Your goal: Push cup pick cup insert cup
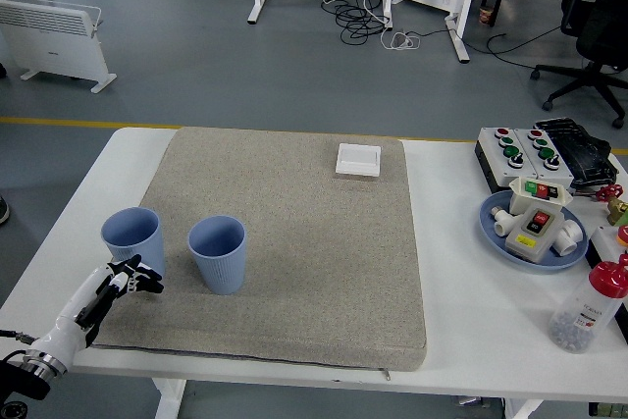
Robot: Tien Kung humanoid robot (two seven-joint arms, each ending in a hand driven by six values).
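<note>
Two light blue ribbed cups stand upright on the grey mat (294,233). One cup (132,239) is at the mat's left edge, the other cup (218,254) stands a little to its right, with a gap between them. My left hand (123,280) comes in from the lower left corner. Its fingers are stretched out and hold nothing, with the tips low against the left cup's near side, pushing it. The right hand is out of the picture.
A white square switch plate (358,159) lies at the mat's far edge. To the right are button boxes (520,149), a blue plate (500,233) with parts, and a clear red-capped bottle (589,308).
</note>
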